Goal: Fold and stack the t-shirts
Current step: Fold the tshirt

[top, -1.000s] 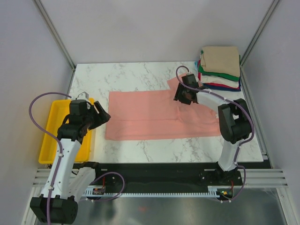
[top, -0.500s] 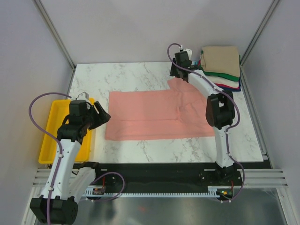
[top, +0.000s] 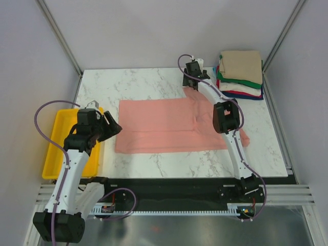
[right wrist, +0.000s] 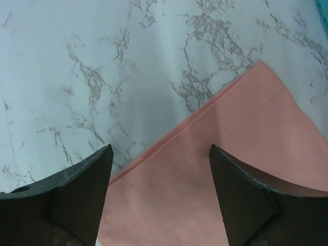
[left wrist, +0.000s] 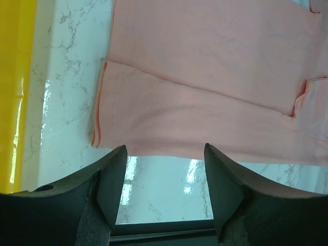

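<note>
Far left, the yellow tray [top: 54, 154] sits along the left edge of the marble table [top: 148, 82]. The left gripper [top: 115, 126] hangs just past the tray's right side, right by the left end of the salmon-pink t-shirt [top: 159, 123]. Its jaws are apart with nothing between them. In the left wrist view you can see the shirt's near-left corner and some bare marble through the gap, and the fingers [left wrist: 110, 184] look clear of the cloth.

The pink shirt is spread flat across the middle of the table, running left to right. Its near long edge looks folded over onto itself, so there's a second layer along the front. There are a few wrinkles toward the right end, which runs under the right arm.

The right arm is stretched way out to the back of the table. The right gripper [top: 190, 82] hovers over the shirt's far right corner, the bit that sticks out toward the back. Those jaws are spread wide and empty too. The right wrist view shows that pink corner and bare marble between the fingers [right wrist: 241, 195]. Whether the tips touch the cloth, can't tell.

Far right, in the back corner, is the stack of folded t-shirts [top: 241, 64]: tan on top, then green, white, red, and blue at the bottom. It's near the right gripper but apart from it.
</note>
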Available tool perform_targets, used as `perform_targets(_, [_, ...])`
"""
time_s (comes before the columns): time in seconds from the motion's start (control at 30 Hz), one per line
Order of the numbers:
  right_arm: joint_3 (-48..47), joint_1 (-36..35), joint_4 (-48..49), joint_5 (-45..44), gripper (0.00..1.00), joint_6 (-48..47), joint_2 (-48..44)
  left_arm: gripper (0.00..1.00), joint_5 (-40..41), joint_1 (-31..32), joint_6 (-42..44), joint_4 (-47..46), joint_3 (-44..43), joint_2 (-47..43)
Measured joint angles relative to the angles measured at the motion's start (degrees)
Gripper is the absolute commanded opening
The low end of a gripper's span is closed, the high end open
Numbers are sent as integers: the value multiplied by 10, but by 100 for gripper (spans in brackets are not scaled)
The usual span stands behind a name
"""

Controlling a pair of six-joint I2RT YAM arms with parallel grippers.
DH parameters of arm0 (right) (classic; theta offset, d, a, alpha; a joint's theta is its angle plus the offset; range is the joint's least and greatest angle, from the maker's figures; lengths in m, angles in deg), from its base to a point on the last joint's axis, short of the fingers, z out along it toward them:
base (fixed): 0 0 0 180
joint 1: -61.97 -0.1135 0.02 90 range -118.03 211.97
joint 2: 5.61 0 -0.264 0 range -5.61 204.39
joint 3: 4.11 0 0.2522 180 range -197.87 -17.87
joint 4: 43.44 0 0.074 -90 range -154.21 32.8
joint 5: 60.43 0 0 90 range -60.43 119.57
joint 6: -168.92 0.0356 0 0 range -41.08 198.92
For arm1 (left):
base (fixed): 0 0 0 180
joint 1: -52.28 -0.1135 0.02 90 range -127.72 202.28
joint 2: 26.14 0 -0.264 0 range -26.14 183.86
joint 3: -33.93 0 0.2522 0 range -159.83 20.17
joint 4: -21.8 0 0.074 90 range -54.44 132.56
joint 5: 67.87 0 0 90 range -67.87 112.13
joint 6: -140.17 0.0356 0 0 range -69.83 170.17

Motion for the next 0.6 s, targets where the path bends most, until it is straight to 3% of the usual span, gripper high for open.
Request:
perform_targets(0.1, [-1,0,0,-2,77,0,1,69,-1,0,0,0,1,5])
perform_targets(0.2, [0,0,0,1,61,-2,1,68,-2,0,0,0,1,7])
perform_targets(0.23, [0,0,-2,2,49,-2,1,68,-2,0,0,0,1,9])
perform_targets(0.3, [2,-1,-2,7,40,-1,1,68,-3,0,0,0,1,12])
perform_targets(0.33, [4,-1,0,9,27,0,1,68,-3,0,0,0,1,13])
perform_targets(0.4, [13,-1,9,12,17,3,-2,68,-3,0,0,0,1,16])
perform_targets(0.43, [17,-1,12,15,2,5,-3,68,-3,0,0,0,1,17])
perform_targets(0.6, [25,0,19,23,0,9,-8,68,-2,0,0,0,1,21])
